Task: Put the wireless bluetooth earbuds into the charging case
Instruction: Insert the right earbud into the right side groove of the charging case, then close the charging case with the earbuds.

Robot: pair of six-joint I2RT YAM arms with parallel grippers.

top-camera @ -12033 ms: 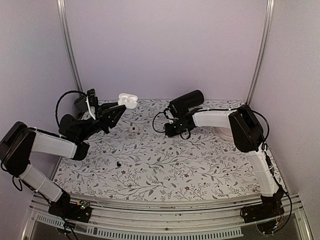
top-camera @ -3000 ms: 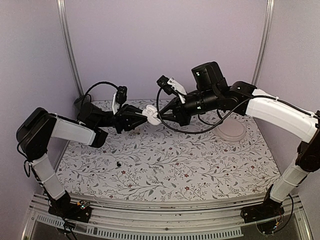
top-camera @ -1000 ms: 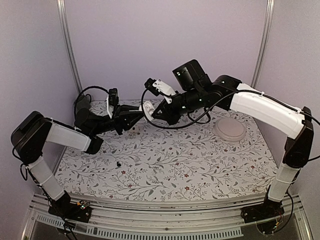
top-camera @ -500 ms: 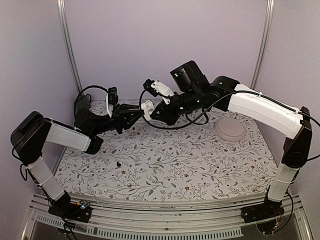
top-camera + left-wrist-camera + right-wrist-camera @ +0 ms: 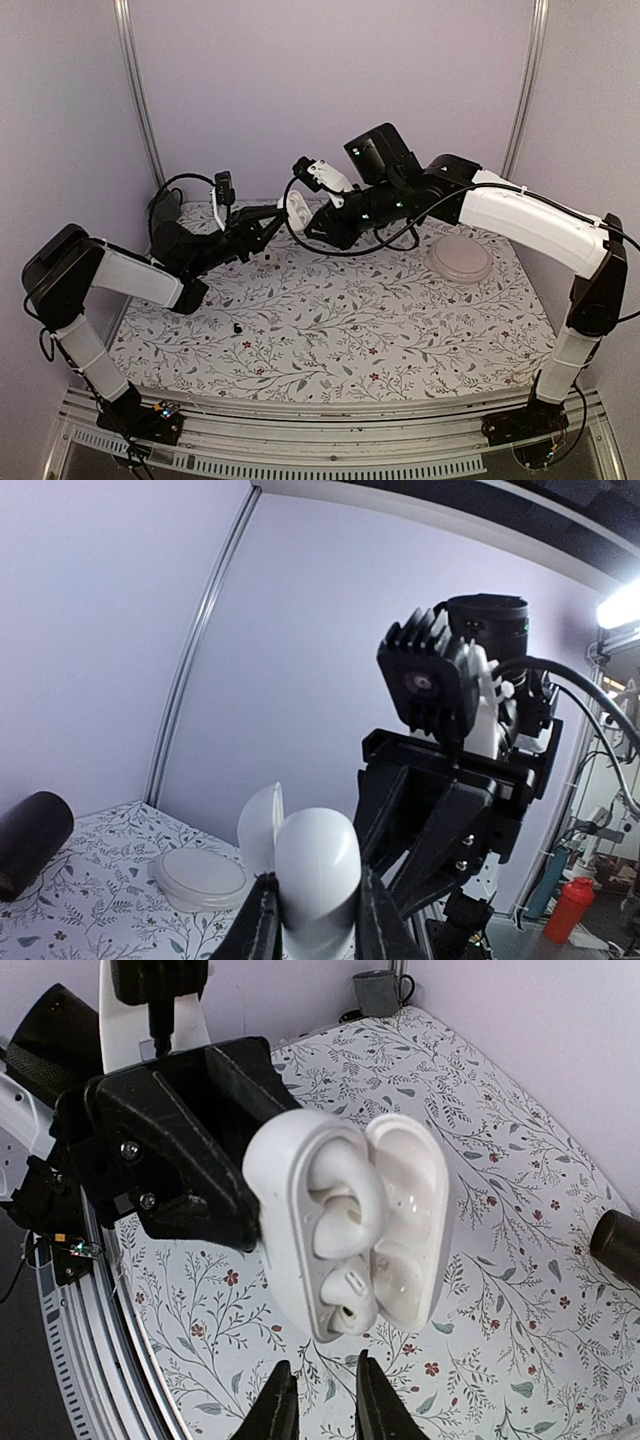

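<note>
Right gripper (image 5: 318, 1405) drawn just off, jaws parted; left gripper (image 5: 318, 925) clamps charging case (image 5: 318, 860), upright, lid open.

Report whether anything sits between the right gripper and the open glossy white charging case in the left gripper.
Nothing visible does. The glossy white charging case hangs lid-open in the left gripper, directly ahead of the right gripper, with only open air between.
</note>
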